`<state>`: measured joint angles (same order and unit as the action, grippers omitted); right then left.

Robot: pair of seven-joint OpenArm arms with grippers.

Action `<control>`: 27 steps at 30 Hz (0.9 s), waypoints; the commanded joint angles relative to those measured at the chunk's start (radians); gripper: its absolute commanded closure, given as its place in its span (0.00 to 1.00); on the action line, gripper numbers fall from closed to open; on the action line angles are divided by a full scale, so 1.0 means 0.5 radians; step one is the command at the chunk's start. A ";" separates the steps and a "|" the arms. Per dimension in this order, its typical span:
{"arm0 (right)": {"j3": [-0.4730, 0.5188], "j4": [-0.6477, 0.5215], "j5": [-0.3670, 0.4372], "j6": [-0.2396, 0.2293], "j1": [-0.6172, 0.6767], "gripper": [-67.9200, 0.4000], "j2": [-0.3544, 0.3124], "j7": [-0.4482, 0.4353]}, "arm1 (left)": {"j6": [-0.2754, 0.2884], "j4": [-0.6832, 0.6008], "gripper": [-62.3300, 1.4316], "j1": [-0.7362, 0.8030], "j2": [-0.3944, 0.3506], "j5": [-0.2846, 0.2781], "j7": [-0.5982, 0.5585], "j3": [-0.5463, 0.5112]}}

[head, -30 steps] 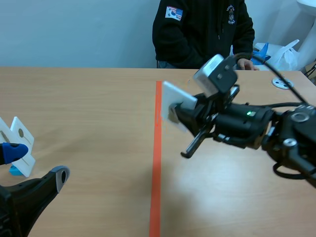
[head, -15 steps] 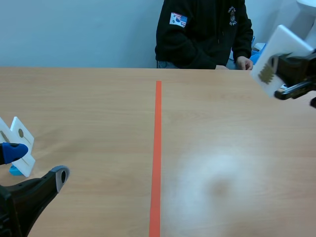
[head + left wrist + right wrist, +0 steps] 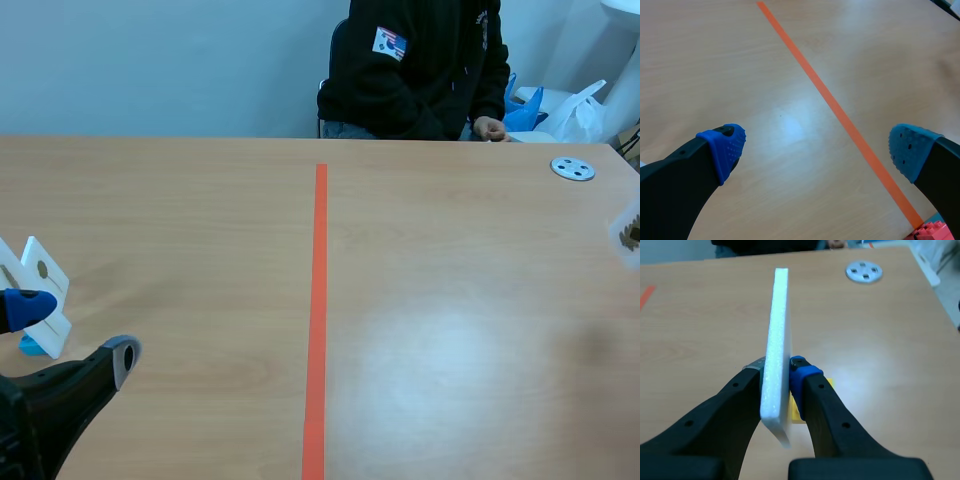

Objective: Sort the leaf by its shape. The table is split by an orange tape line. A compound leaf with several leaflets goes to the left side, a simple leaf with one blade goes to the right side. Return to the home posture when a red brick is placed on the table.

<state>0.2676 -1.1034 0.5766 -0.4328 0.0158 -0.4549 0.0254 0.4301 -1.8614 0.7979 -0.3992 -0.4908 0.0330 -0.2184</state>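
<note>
The right end effector [image 3: 776, 371] pinches the white leaf card [image 3: 780, 310] low down at 3 o'clock of the table [image 3: 450, 340], the left end effector [image 3: 817, 150] gaping wide; so low a grip may let it pivot or topple on release.

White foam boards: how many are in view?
3: two white foam boards stand at the left edge of the table; a third board is clamped in the right gripper. Others may be hidden.
</note>
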 commanded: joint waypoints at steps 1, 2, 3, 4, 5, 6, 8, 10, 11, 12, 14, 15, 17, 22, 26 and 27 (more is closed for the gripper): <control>-0.009 0.016 0.031 -0.002 -0.107 0.97 -0.044 -0.078 | 0.004 -0.036 0.02 -0.013 -0.001 -0.014 -0.034 -0.016; -0.018 0.084 0.031 -0.002 -0.142 0.97 -0.044 -0.096 | 0.004 -0.036 0.02 -0.013 -0.001 -0.014 -0.034 -0.016; -0.034 0.153 0.029 -0.002 -0.179 0.97 -0.044 -0.116 | 0.004 -0.036 0.02 -0.013 -0.001 -0.014 -0.034 -0.016; -0.052 0.215 0.024 -0.001 -0.213 0.97 -0.044 -0.136 | 0.004 -0.036 0.02 -0.013 -0.001 -0.014 -0.034 -0.016; -0.075 0.281 0.007 0.002 -0.250 0.97 -0.043 -0.166 | 0.004 -0.036 0.02 -0.013 -0.001 -0.014 -0.034 -0.016; -0.099 0.346 -0.011 0.010 -0.288 0.97 -0.043 -0.201 | 0.004 -0.036 0.02 -0.013 -0.001 -0.014 -0.035 -0.016; -0.160 0.476 -0.063 0.060 -0.365 0.97 -0.043 -0.275 | 0.004 -0.036 0.02 -0.013 -0.001 -0.014 -0.035 -0.016; -0.228 0.597 -0.144 0.132 -0.438 0.97 -0.043 -0.360 | 0.004 -0.036 0.02 -0.013 -0.001 -0.014 -0.035 -0.016; -0.257 0.647 -0.179 0.153 -0.469 0.97 -0.043 -0.398 | 0.004 -0.036 0.02 -0.013 -0.001 -0.014 -0.035 -0.016; -0.285 0.691 -0.211 0.165 -0.494 0.97 -0.043 -0.434 | 0.004 -0.036 0.02 -0.013 -0.001 -0.014 -0.035 -0.016; -0.342 0.761 -0.260 0.192 -0.536 0.97 -0.042 -0.481 | 0.004 -0.036 0.02 -0.013 -0.001 -0.014 -0.035 -0.016; -0.373 0.786 -0.282 0.202 -0.549 0.97 -0.042 -0.506 | 0.004 -0.036 0.02 -0.013 -0.001 -0.014 -0.035 -0.016; -0.430 0.822 -0.326 0.214 -0.565 0.97 -0.042 -0.534 | 0.004 -0.036 0.02 -0.013 -0.001 -0.014 -0.037 -0.016; -0.537 0.900 -0.361 0.262 -0.562 0.98 -0.037 -0.569 | 0.004 -0.036 0.02 -0.018 -0.001 -0.014 -0.070 -0.016; -0.538 0.927 -0.360 0.262 -0.545 0.97 -0.032 -0.575 | 0.004 -0.036 0.02 -0.036 -0.001 -0.014 -0.071 -0.016; -0.538 0.927 -0.359 0.262 -0.540 0.97 -0.033 -0.574 | 0.005 -0.036 0.02 -0.040 -0.001 -0.014 -0.071 -0.016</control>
<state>-0.0143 -0.6216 0.3859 -0.3054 -0.2417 -0.4549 -0.2432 0.4305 -1.8614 0.7830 -0.3992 -0.4908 0.0139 -0.2184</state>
